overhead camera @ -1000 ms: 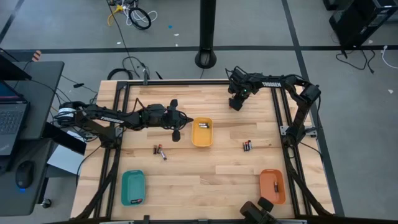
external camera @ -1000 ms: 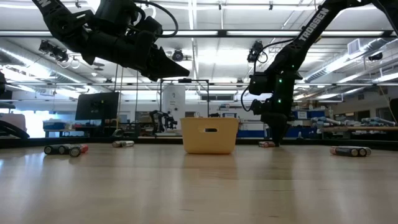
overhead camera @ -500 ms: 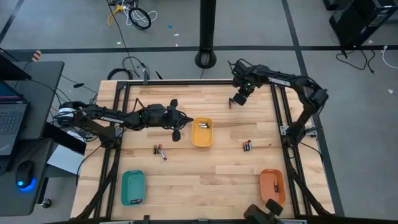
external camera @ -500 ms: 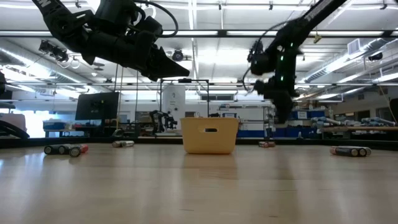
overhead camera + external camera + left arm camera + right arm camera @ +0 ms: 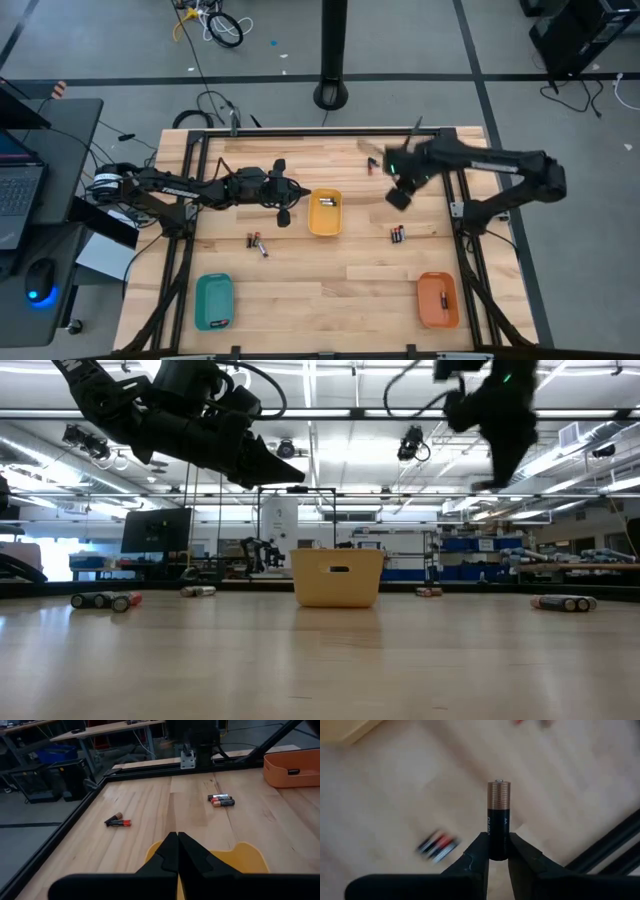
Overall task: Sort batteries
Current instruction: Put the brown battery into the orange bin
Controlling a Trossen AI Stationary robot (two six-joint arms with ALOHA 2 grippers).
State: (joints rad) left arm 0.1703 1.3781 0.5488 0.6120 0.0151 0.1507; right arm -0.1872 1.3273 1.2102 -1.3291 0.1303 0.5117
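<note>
Since the earlier frame the right gripper (image 5: 498, 851) has risen from the back edge, fingers clamped on one battery (image 5: 498, 818) standing between them; the left gripper (image 5: 177, 851), fully closed, holds nothing.

**Both arms raised, right one gripping a cell**

Left arm reached in from the table's left edge, held raised and near level over the wood. Left gripper (image 5: 283, 205) hung just beside the table's middle, fingers (image 5: 172, 851) pressed together with nothing between them. Right arm stretched in from the right edge, wrist lifted high. Right gripper (image 5: 399, 196) pointed down, fingers (image 5: 476, 851) clamped on the base of a battery (image 5: 498, 818), copper end sticking out.
</note>
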